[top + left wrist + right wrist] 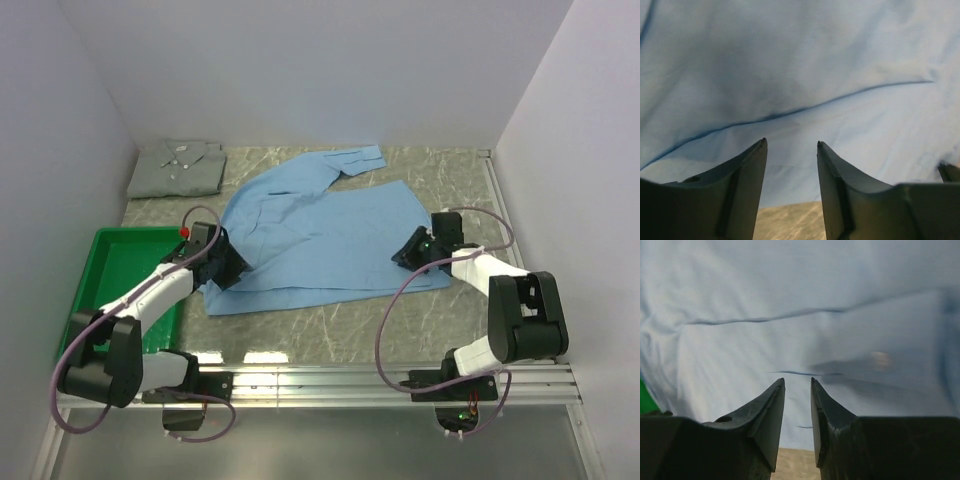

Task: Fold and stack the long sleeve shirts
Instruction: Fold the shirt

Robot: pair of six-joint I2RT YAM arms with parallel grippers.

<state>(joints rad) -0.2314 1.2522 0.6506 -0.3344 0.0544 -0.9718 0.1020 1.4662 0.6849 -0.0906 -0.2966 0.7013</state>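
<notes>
The light blue long sleeve shirt [320,235] lies spread flat across the middle of the table, one sleeve reaching toward the back. The pale grey-green shirt [178,167] rests folded at the back left corner. My left gripper [228,265] sits low at the blue shirt's left edge. In the left wrist view it [792,145] is open, its fingers straddling the cloth [800,75] edge with bare table between them. My right gripper [408,250] is at the shirt's right edge. In the right wrist view it [797,381] shows a narrow gap over the cloth [790,305].
A green plastic tray [120,262] stands at the left, right beside my left arm. White walls close in the table on the left, back and right. A metal rail [380,378] runs along the near edge by the arm bases.
</notes>
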